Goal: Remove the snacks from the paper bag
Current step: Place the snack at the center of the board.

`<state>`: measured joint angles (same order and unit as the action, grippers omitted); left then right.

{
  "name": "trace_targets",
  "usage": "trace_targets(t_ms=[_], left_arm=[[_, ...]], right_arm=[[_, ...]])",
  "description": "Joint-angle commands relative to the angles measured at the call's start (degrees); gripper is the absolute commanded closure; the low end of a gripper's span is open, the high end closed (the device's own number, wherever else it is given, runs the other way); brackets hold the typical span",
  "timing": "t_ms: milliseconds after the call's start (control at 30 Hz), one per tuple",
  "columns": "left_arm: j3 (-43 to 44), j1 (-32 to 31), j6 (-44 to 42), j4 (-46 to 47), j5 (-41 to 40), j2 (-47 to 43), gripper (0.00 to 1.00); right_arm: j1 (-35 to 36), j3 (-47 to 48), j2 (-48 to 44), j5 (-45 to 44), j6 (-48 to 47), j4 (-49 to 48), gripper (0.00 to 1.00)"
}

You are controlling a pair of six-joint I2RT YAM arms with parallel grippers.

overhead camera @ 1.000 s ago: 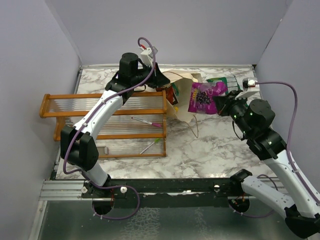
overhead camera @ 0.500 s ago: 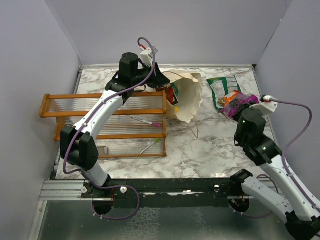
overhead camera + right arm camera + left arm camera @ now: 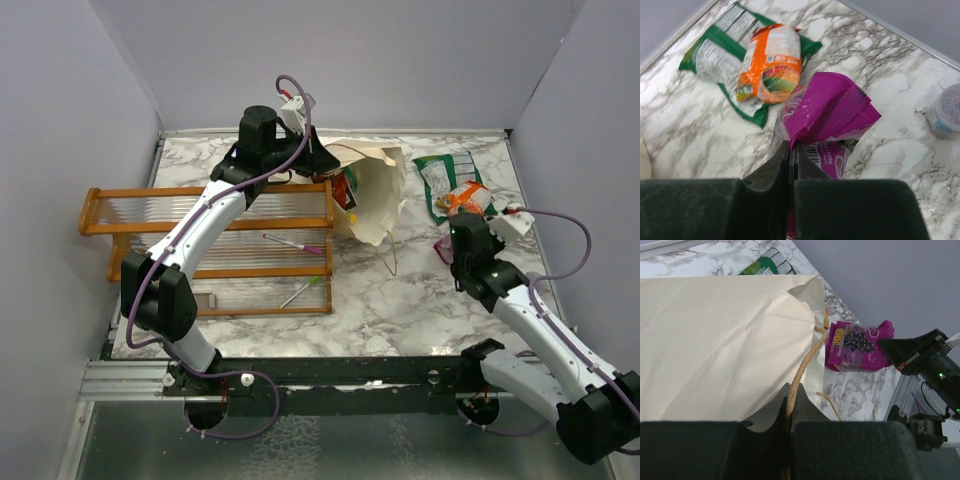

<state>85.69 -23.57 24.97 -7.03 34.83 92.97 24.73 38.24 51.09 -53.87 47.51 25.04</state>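
The cream paper bag (image 3: 378, 195) lies tipped at the back centre with its mouth open, and a red packet (image 3: 346, 186) shows inside. My left gripper (image 3: 790, 396) is shut on the bag's twine handle (image 3: 806, 357) and holds it up. My right gripper (image 3: 791, 148) is shut on the top edge of a magenta packet (image 3: 832, 107), low over the table at the right. An orange packet (image 3: 772, 62) lies on a green-white packet (image 3: 710, 55) just beyond it. The magenta packet also shows in the left wrist view (image 3: 857, 345). In the top view the right arm (image 3: 480, 262) mostly hides it.
An orange wooden rack (image 3: 210, 245) with pens on it stands left of the bag. A small round clear container (image 3: 945, 110) sits on the table right of the magenta packet. Walls close in the table on three sides.
My right gripper has carried the magenta packet from the bag's mouth to the right and down to the table beside the orange packet. The left gripper and bag have not moved.
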Motion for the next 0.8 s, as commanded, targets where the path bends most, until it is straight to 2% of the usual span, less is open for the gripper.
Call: trace_targets(t_ms=[0, 100, 267, 433, 600, 767], left_arm=[[0.5, 0.3, -0.6, -0.2, -0.4, -1.1, 1.0], [0.5, 0.3, -0.6, -0.2, -0.4, -1.3, 1.0], [0.6, 0.3, -0.5, 0.1, 0.5, -1.3, 1.0], [0.6, 0.3, 0.6, 1.1, 2.7, -1.0, 1.0], [0.4, 0.3, 1.0, 1.5, 3.0, -0.9, 1.0], [0.4, 0.3, 0.8, 1.3, 2.6, -1.2, 1.0]], right_arm=[[-9.0, 0.3, 1.4, 4.8, 4.7, -8.1, 0.99], [-14.8, -1.8, 2.4, 10.6, 4.4, -14.3, 0.99], [-17.3, -9.0, 3.5, 13.0, 5.6, -22.9, 0.99], [-18.5, -13.5, 6.0, 13.9, 9.8, -22.5, 0.96], [-21.7, -16.2, 6.7, 18.4, 10.4, -25.5, 0.94], [-25.1, -15.9, 9.5, 21.8, 10.1, -25.7, 0.81]])
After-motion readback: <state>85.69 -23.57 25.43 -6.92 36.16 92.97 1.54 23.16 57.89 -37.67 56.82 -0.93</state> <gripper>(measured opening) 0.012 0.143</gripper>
